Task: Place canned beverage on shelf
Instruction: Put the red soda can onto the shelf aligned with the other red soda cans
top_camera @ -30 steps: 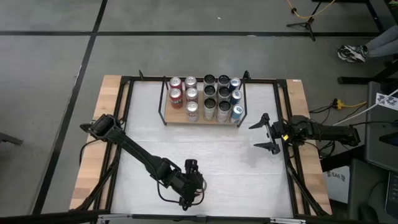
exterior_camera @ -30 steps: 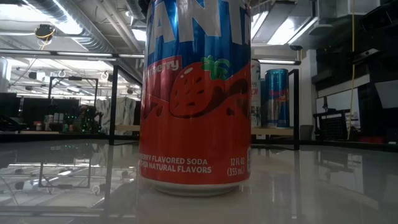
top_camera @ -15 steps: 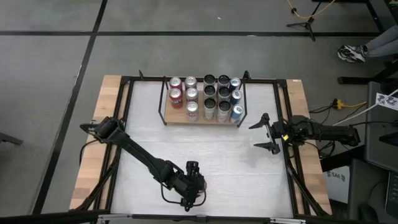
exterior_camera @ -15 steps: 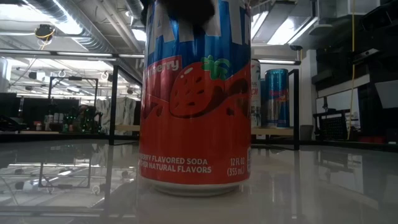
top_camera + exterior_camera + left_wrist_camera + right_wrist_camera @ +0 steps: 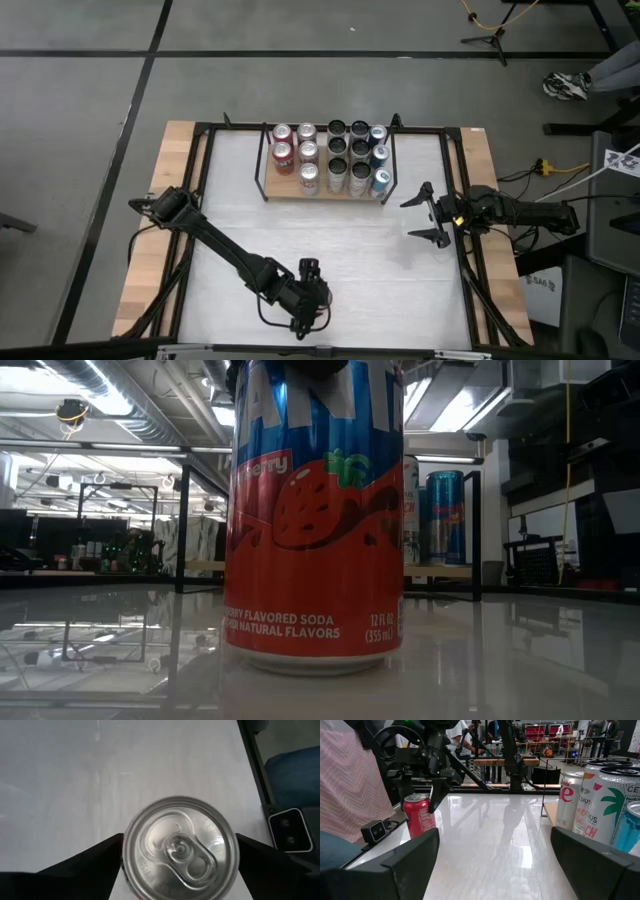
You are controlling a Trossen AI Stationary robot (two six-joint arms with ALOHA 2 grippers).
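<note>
On shelf (image 5: 325,194): fourteen cans (image 5: 334,158); red can (image 5: 315,530) off-shelf, on table.

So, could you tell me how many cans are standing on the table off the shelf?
1. A red strawberry soda can stands near the table's front edge, between the open fingers of the left gripper. Every other can visible is on the shelf; none seems hidden.

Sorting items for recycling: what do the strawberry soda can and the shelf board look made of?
The red-and-blue strawberry soda can looks like aluminium: bare silvery top with pull tab, glossy printed wall. The small rectangular shelf board looks like light matte wood, with thin black uprights, probably metal.
</note>
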